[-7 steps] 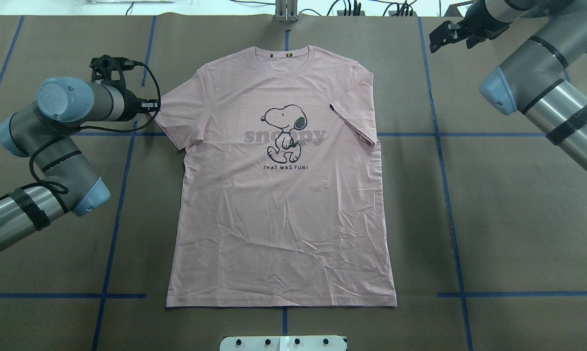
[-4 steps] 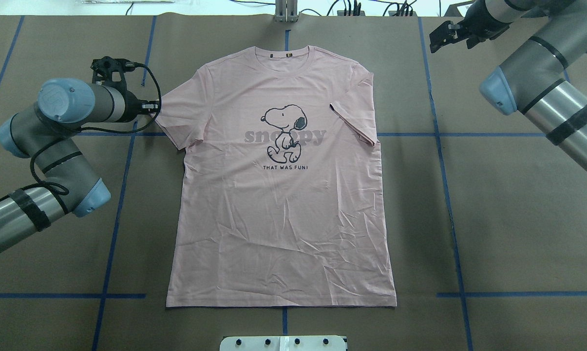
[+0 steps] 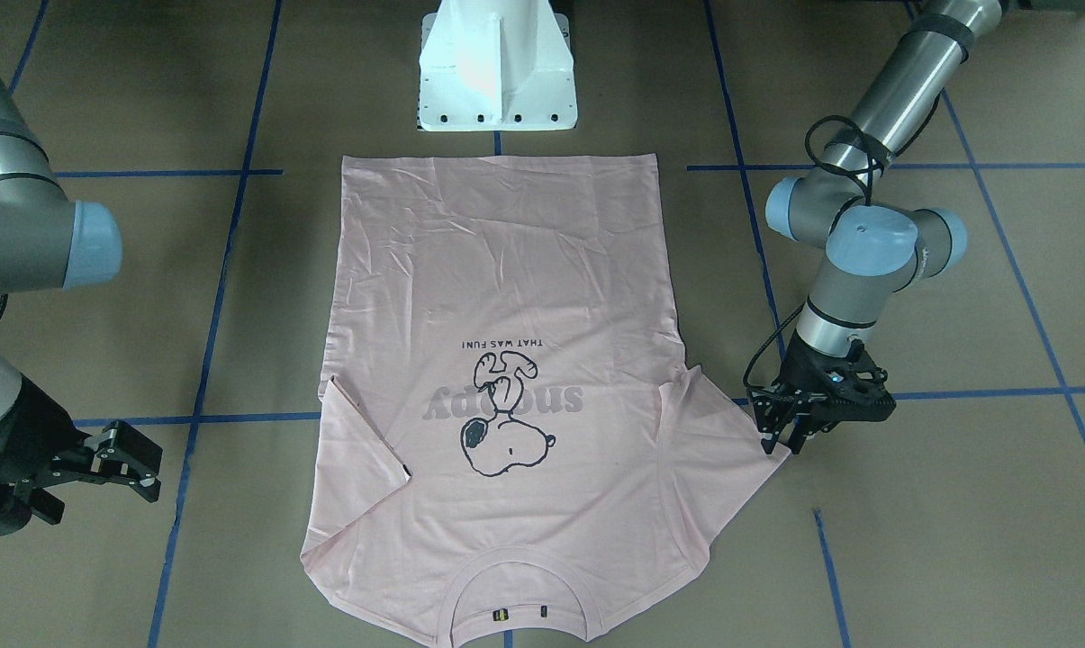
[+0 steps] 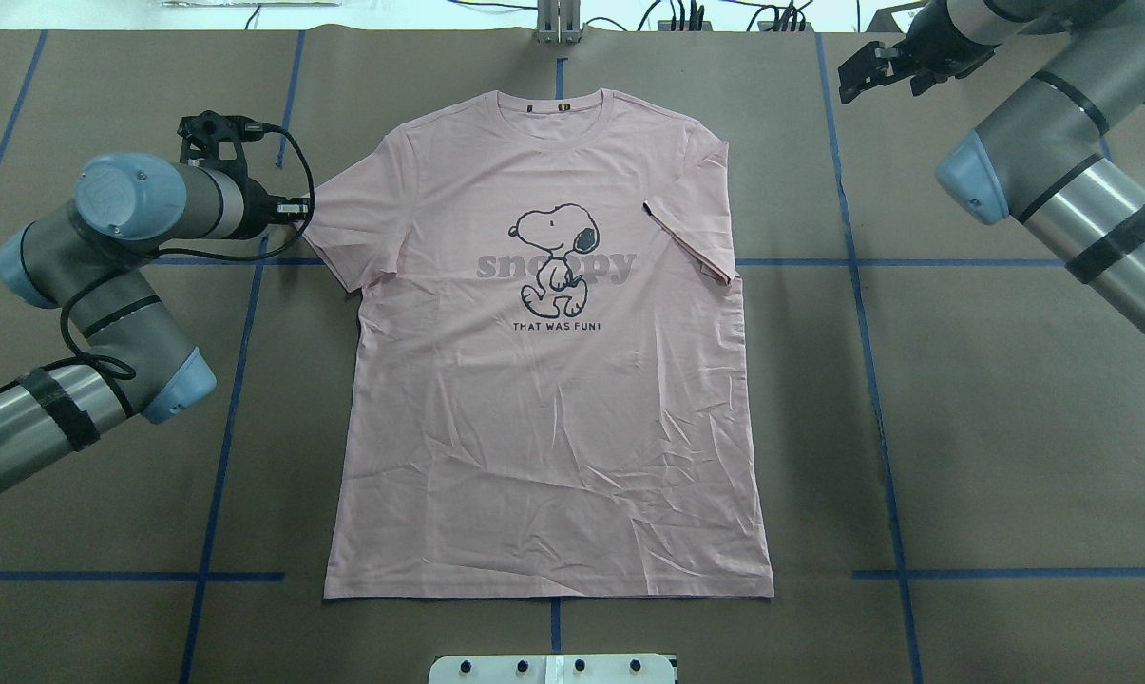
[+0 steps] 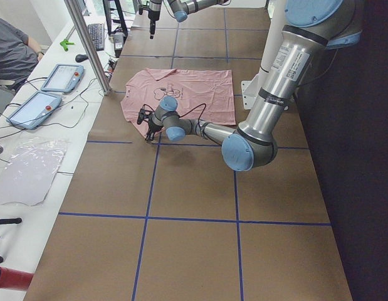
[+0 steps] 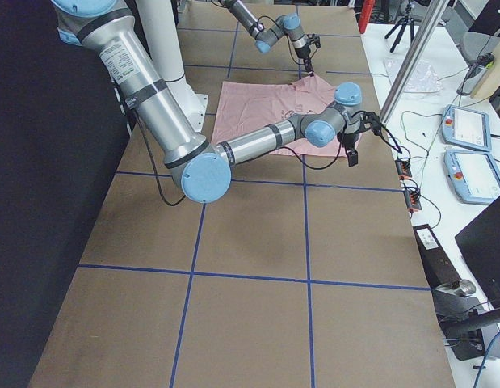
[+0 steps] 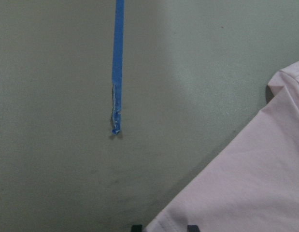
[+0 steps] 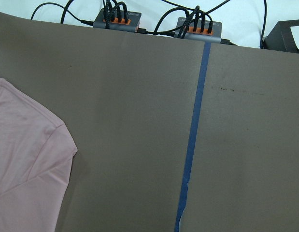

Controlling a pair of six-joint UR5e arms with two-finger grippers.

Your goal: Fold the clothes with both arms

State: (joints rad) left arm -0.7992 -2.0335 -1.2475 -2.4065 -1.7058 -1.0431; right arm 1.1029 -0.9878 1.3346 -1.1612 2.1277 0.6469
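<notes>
1. Your left tool [image 3: 782,441] is spread, with the sleeve hem of the T-shirt [image 4: 553,427] between its fingers.
2. Your right tool [image 3: 132,463] is spread too, well apart from the T-shirt's other sleeve.
3. The T-shirt lies flat, print up, on the surface [image 4: 962,427].

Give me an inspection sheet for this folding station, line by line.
Surface: brown paper table with blue tape lines, flat.
Job's things: pink shirt face up, wrinkled; one sleeve folded inward.
Clutter: nothing seen.
Claws: left claw open at the spread sleeve's edge; right claw open, off the shirt.
Cables: black cable looped along the left arm; plugs at the table's far edge.
Surroundings: white base; person and tablets at a side bench.
</notes>
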